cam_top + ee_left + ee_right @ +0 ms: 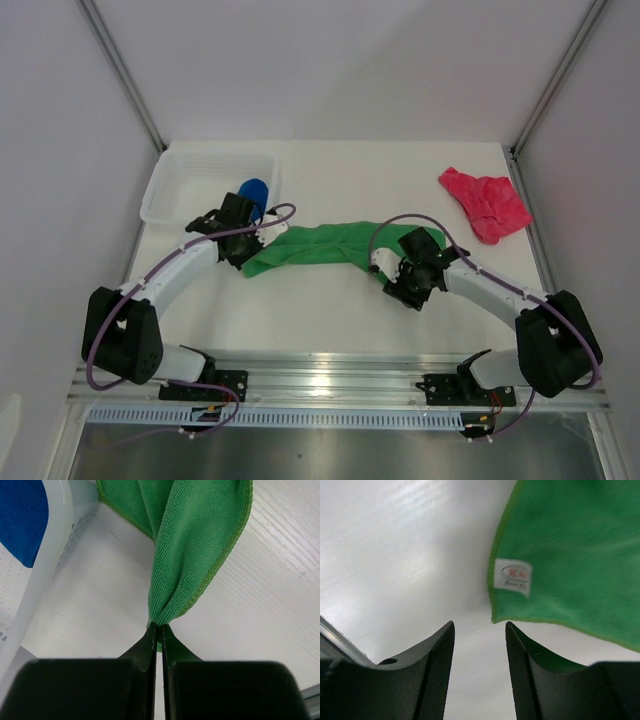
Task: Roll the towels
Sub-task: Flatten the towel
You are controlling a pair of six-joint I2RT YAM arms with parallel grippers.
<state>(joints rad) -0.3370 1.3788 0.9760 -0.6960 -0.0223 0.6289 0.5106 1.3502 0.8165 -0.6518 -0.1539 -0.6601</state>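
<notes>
Floppy, light green towel (315,250) mid-table, left gripper (159,630) pinching one corner tight, right gripper (479,627) gaping empty, so I'd grab the label (513,576) corner.

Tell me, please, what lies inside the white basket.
A blue towel lies in the basket's near right corner. The left arm covers part of it.

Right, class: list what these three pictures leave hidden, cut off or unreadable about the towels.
Top view: the left arm covers part of the blue towel, its fingers the green towel's left end.
Left wrist view: the frame edge cuts off the blue towel.
Right wrist view: the label's print is too small and blurred to read.
</notes>
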